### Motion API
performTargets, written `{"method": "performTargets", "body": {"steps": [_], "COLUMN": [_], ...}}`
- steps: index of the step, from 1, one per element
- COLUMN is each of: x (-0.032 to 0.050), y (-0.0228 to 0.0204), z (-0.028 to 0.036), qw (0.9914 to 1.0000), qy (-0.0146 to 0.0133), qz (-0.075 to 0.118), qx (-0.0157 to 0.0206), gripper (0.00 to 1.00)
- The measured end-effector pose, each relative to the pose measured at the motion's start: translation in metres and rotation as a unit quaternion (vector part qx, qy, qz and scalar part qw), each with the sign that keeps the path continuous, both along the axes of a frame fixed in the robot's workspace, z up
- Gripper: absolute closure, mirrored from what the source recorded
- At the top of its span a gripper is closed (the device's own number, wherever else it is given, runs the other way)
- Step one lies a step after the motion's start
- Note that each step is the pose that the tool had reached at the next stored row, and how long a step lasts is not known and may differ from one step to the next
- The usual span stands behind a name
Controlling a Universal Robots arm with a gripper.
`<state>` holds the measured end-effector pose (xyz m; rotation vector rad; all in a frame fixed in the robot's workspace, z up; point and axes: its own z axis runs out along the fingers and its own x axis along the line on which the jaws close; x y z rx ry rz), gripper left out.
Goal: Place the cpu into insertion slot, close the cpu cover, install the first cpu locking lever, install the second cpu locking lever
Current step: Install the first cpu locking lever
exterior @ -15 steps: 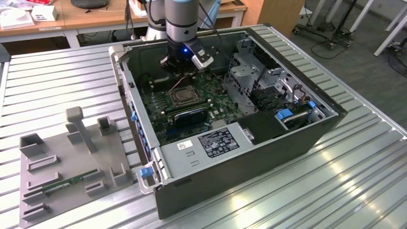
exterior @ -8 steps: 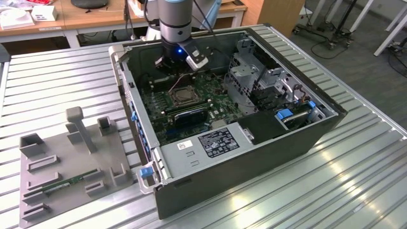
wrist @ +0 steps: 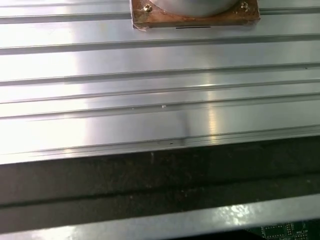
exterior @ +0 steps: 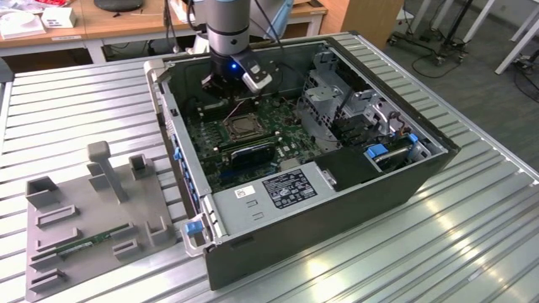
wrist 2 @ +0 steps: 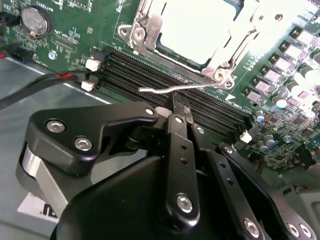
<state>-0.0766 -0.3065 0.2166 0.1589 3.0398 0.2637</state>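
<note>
You are on a locking lever, by the look of it. The cpu (wrist 2: 200,25) already sits in its socket, its pale face showing through the cut-out of the cover (wrist 2: 235,47), which seems to lie flat over it. A thin wire lever (wrist 2: 160,90) stands raised from the socket's corner, its free end out over the black memory slots (wrist 2: 150,70). To do this well, bear on the lever near its free, bent end, where a light push goes furthest. Press it straight toward the green board (wrist 2: 65,30) and then sideways under its catch. Make sure the tips do not slide off onto the memory slots just beneath it (a wire that thin will spring away if pushed at an angle). The gripper (wrist 2: 179,97) hangs inside the open computer case (exterior: 337,221). Its two fingers (wrist 2: 175,125) are drawn together with no visible gap, and nothing can be seen pinched between them. The tips meet the lever about halfway along. Whether they rest on it or sit just over it, I cannot tell.
</note>
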Motion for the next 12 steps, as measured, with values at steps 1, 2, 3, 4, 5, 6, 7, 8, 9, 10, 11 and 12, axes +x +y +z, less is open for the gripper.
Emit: {"method": "performTargets", "body": {"steps": [1, 2, 3, 4, 5, 6, 7, 8, 9, 10, 11, 12], "x": [-0.0002, -0.0005, -0.0007, -0.0008, -0.0007, -0.0007, -0.0008, -0.0008, -0.0008, -0.0008, -0.0007, -0.0008], "y": [0.0005, 0.0009, 0.0011, 0.0011, 0.0011, 0.0011, 0.0011, 0.0011, 0.0011, 0.0011, 0.0011, 0.0011], "z": [0.0012, 0.0027, 0.0040, 0.0051, 0.0059, 0.0064, 0.0068, 0.0073, 0.0079, 0.0082, 0.0083, 0.0085], "qw": [1.00000, 1.00000, 1.00000, 1.00000, 1.00000, 1.00000, 0.99999, 0.99999, 0.99998, 0.99997, 0.99995, 0.99994], "qy": [-0.0005, -0.0009, -0.0015, -0.0019, -0.0021, -0.0024, -0.0026, -0.0027, -0.0029, -0.0031, -0.0033, -0.0035], "qz": [0.000, 0.000, 0.000, 0.000, 0.000, 0.000, 0.000, 0.000, 0.000, 0.000, 0.000, 0.000], "qx": [0.0001, 0.0000, 0.0001, 0.0000, -0.0002, -0.0009, -0.0021, -0.0037, -0.0055, -0.0071, -0.0090, -0.0108], "gripper": [0.89, 0.89, 0.89, 0.89, 0.89, 0.89, 0.89, 0.89, 0.89, 0.89, 0.89, 0.89]}}
